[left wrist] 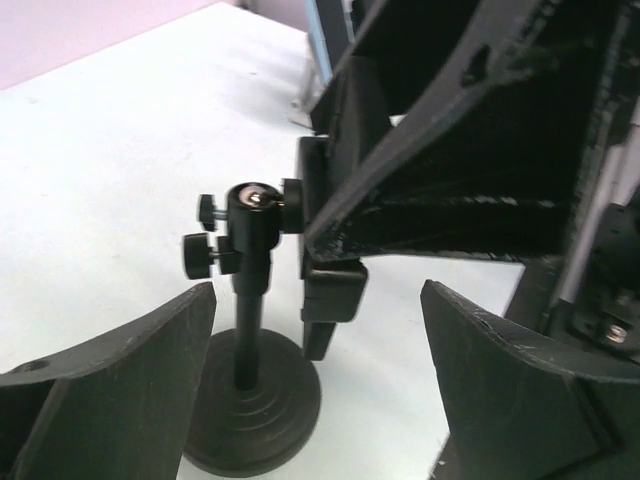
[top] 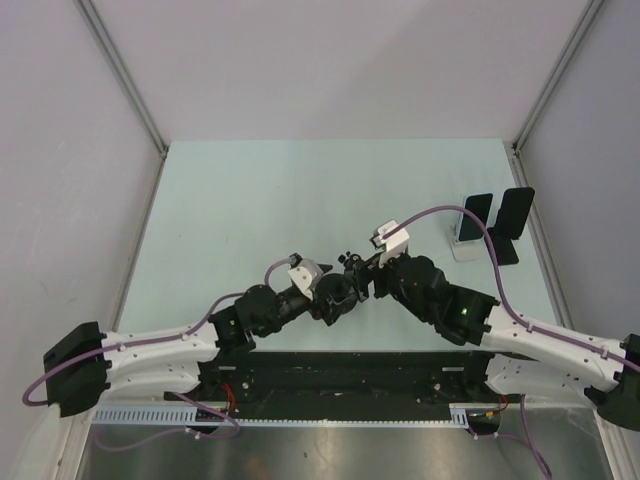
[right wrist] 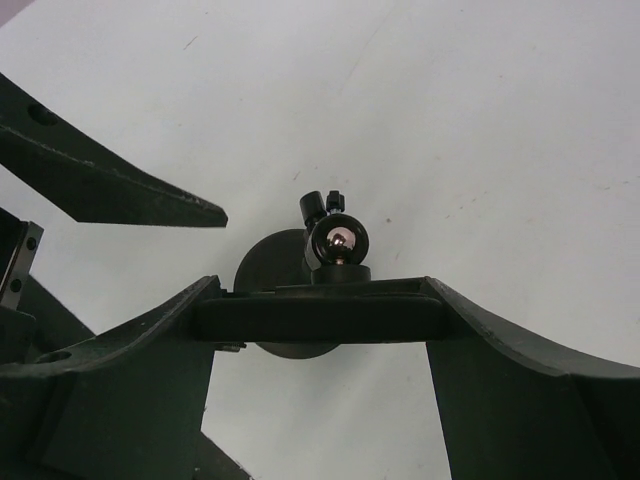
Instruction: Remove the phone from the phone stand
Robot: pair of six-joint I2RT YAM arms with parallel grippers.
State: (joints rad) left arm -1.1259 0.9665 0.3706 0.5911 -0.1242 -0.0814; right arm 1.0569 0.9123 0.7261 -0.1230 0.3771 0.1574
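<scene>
Phone point(right wrist: 320, 318) stand, seemingly black, edge-on between right fingers point(right wrist: 530, 390)

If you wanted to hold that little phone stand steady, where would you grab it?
Probably the thin upright pole, between the round base and the knobbed ball head. Come in level from the side, a finger each way: the pole is narrow and bare, while the base is wide and flat.

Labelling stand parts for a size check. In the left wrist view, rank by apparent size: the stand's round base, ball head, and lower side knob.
1. round base, clearly largest.
2. ball head, next.
3. lower side knob, smallest; the upper knob beside it looks about alike.
</scene>
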